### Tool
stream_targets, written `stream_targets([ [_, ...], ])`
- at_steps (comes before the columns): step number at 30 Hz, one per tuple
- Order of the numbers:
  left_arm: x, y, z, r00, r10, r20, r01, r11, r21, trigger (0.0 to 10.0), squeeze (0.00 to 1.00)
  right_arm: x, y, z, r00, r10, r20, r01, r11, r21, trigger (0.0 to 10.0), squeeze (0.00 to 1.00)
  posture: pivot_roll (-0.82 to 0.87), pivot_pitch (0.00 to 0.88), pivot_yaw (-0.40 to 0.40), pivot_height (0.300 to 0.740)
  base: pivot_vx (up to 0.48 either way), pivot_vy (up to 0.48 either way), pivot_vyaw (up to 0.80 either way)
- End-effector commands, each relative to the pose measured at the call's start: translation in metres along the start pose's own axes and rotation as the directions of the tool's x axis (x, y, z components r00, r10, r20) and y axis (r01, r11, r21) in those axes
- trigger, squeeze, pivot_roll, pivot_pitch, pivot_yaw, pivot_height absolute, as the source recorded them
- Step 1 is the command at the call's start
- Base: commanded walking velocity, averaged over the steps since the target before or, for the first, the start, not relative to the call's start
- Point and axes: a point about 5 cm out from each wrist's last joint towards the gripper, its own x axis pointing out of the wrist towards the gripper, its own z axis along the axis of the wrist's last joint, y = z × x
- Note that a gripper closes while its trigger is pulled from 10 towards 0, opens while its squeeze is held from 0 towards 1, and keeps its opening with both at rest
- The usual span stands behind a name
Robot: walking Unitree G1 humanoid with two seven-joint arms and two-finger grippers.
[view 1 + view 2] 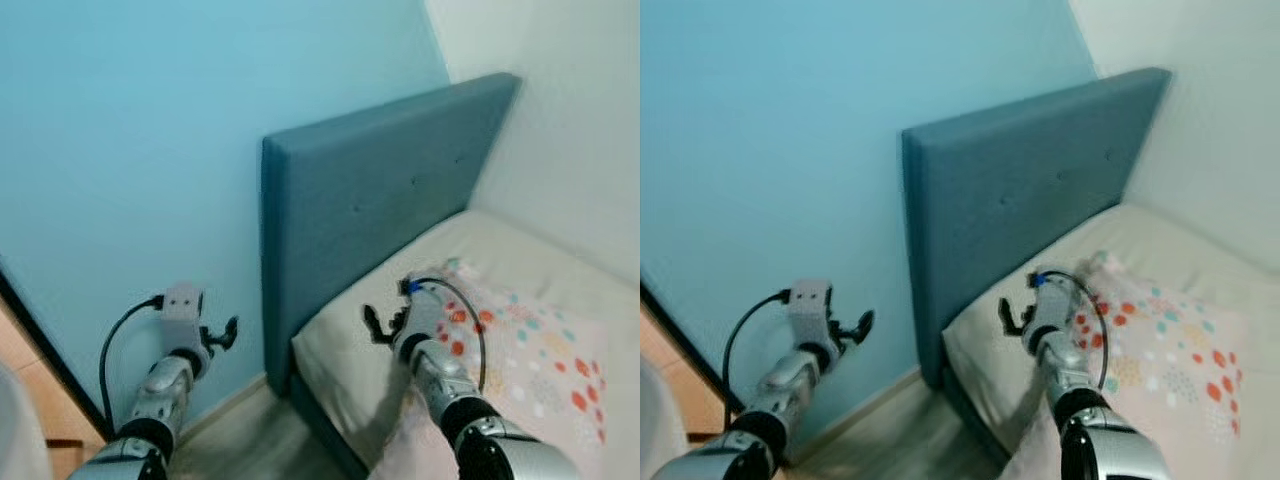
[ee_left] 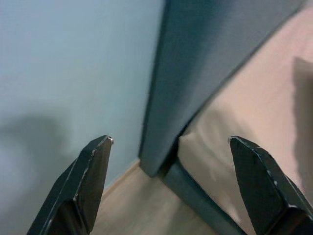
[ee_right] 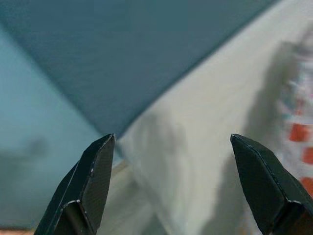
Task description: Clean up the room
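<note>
A bed with a cream mattress (image 1: 345, 350) and a blue-grey padded headboard (image 1: 370, 200) stands against the light blue wall. On the mattress lies a white pillow (image 1: 540, 345) with red, teal and orange spots. My right gripper (image 1: 382, 325) hovers open above the near corner of the mattress, just left of the pillow, empty. My left gripper (image 1: 222, 335) is raised before the wall left of the headboard, open and empty. Both wrist views show spread black fingers (image 2: 90, 181) (image 3: 90, 183) with nothing between them.
The light blue wall (image 1: 150, 150) runs along the left, a white wall (image 1: 580, 130) behind the bed on the right. Wooden floor (image 1: 250, 440) shows in the narrow gap beside the bed. A dark door frame edge (image 1: 40, 350) stands at the lower left.
</note>
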Motion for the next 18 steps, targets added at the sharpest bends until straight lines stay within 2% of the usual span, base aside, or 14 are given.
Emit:
stream_targets([
  [1, 0.002, -0.01, -0.002, 0.999, -0.045, -0.013, 0.045, 0.999, -0.005, 10.0, 0.0, -0.005, -0.015, -0.01, 0.996, -0.072, -0.047, 0.072, 0.997, 0.001, 10.0, 0.0, -0.06, 0.0, -0.057, 0.74, 0.3, 0.0, -0.77],
  [3, 0.002, -0.013, -0.005, 0.998, -0.062, -0.034, 0.061, 0.998, -0.021, 10.0, 0.0, -0.007, -0.023, -0.013, 0.99, -0.125, -0.067, 0.123, 0.992, -0.032, 10.0, 0.0, -0.06, 0.0, -0.057, 0.74, 0.0, 0.0, -0.77],
  [9, 0.004, -0.022, -0.003, 0.994, -0.11, -0.026, 0.109, 0.994, -0.012, 10.0, 0.0, -0.01, -0.032, -0.014, 0.983, -0.17, -0.073, 0.169, 0.985, -0.015, 10.0, 0.0, -0.06, 0.0, -0.053, 0.74, 0.0, 0.0, -0.78],
  [15, 0.005, -0.023, -0.002, 0.992, -0.124, -0.025, 0.125, 0.992, 0.007, 10.0, 0.0, -0.01, -0.034, -0.013, 0.98, -0.185, -0.075, 0.184, 0.983, -0.018, 10.0, 0.0, -0.06, 0.0, -0.051, 0.74, 0.0, 0.0, -0.78],
  [18, 0.005, -0.024, -0.001, 0.989, -0.144, -0.027, 0.143, 0.989, -0.019, 10.0, 0.0, -0.01, -0.035, -0.013, 0.978, -0.193, -0.078, 0.192, 0.981, -0.021, 10.0, 0.0, -0.07, 0.0, -0.049, 0.74, 0.0, 0.0, -0.78],
])
